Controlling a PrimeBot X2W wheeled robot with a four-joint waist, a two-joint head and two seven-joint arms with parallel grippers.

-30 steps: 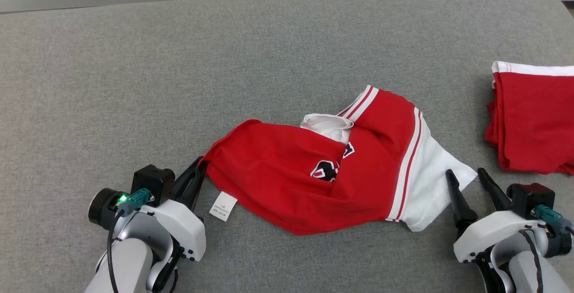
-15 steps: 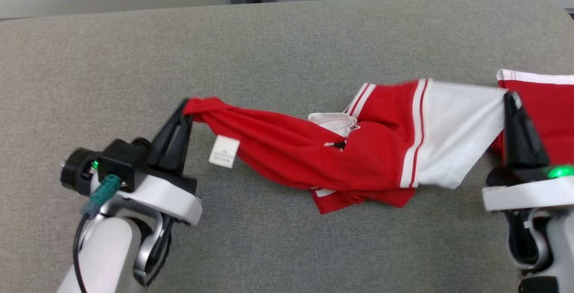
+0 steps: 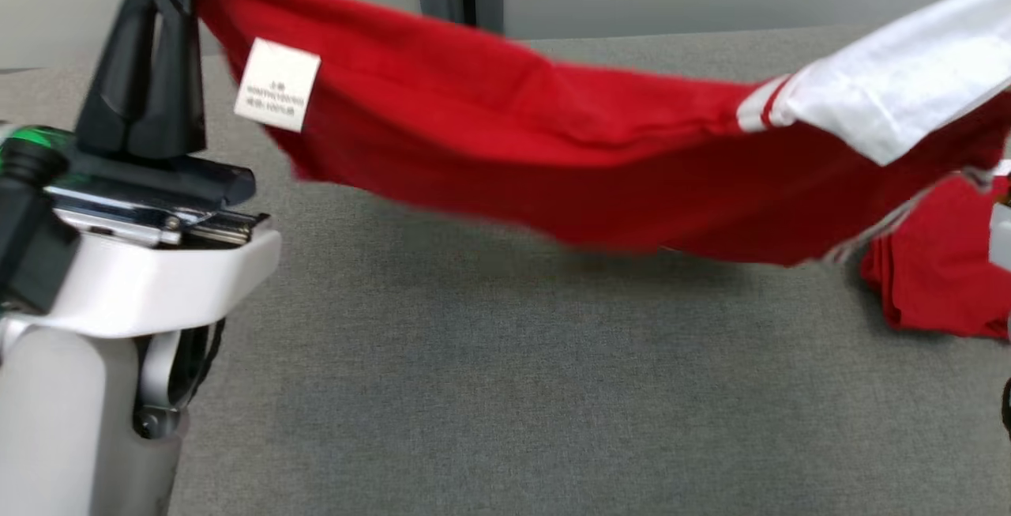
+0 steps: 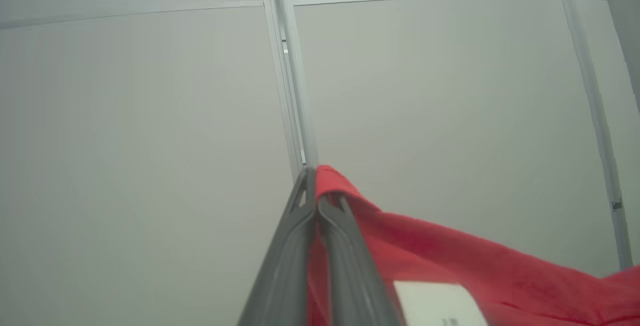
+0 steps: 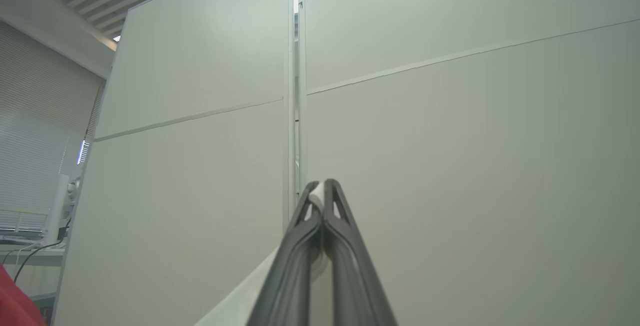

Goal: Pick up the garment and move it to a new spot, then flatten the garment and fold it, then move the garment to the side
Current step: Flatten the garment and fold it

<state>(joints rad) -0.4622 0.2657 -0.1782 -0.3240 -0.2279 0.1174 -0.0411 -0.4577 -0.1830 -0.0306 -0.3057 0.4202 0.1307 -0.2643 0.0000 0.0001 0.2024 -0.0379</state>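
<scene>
Aloft, garment (image 3: 513,145) hangs between left gripper (image 4: 314,191) and right gripper (image 5: 320,193), both clamped on its ends; lower level, taut, onto tabletop (image 3: 474,389)

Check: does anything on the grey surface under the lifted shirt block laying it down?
Nothing visible lies on the grey surface directly under the shirt. A second red garment lies at the right edge, below the shirt's white end.

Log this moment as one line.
left gripper: shut on red edge | right gripper: shut on white edge | red-and-white garment: hanging between, off table | second red garment: at right
</scene>
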